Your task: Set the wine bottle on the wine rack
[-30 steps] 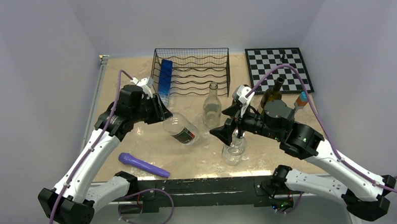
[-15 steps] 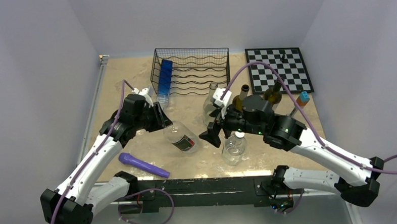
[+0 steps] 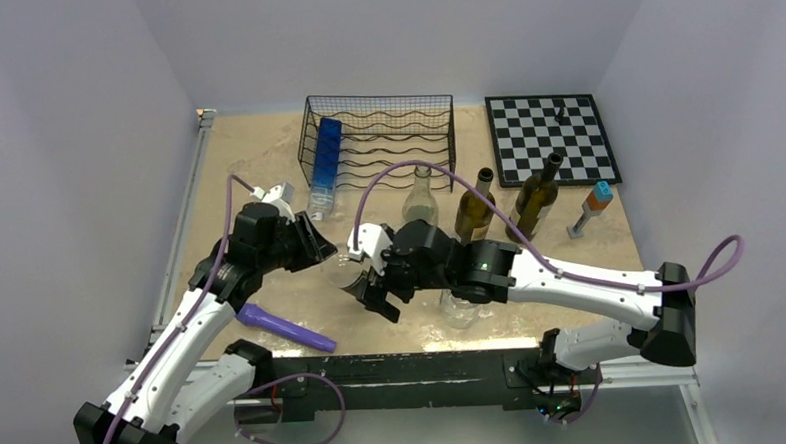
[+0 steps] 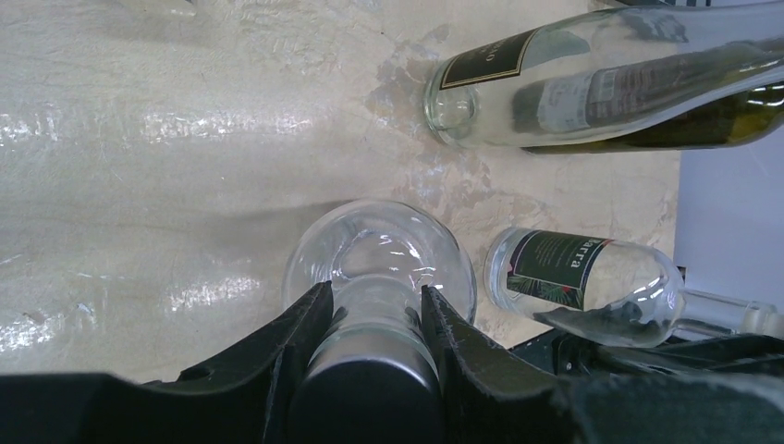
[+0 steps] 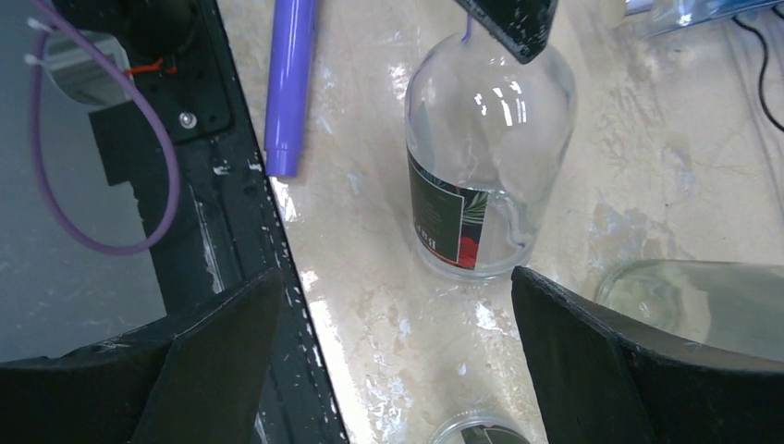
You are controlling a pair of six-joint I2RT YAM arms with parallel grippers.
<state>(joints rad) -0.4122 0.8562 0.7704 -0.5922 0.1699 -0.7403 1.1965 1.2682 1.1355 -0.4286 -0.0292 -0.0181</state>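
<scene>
The black wire wine rack (image 3: 381,147) stands at the back middle with a blue bottle (image 3: 324,160) lying in its left end. My left gripper (image 3: 310,248) is shut on the black-capped neck of a clear labelled wine bottle (image 3: 341,272) and holds it tilted, base toward the table. The left wrist view shows the jaws (image 4: 374,301) clamped on the neck, the body (image 4: 379,250) beyond. My right gripper (image 3: 374,295) is open beside the bottle's base. The right wrist view shows its wide-open jaws (image 5: 398,314) below the bottle (image 5: 481,120), not touching it.
A clear bottle (image 3: 420,201), a brown bottle (image 3: 474,208) and a dark green bottle (image 3: 536,198) stand mid-table. A short clear bottle (image 3: 461,304) stands under my right arm. A purple cylinder (image 3: 285,327) lies front left. A chessboard (image 3: 550,135) is back right, a small capped item (image 3: 593,203) near it.
My right arm has swung left across the table to the held bottle's base, uncovering the brown and green bottles. My left gripper has drawn the bottle slightly nearer and tipped it more upright.
</scene>
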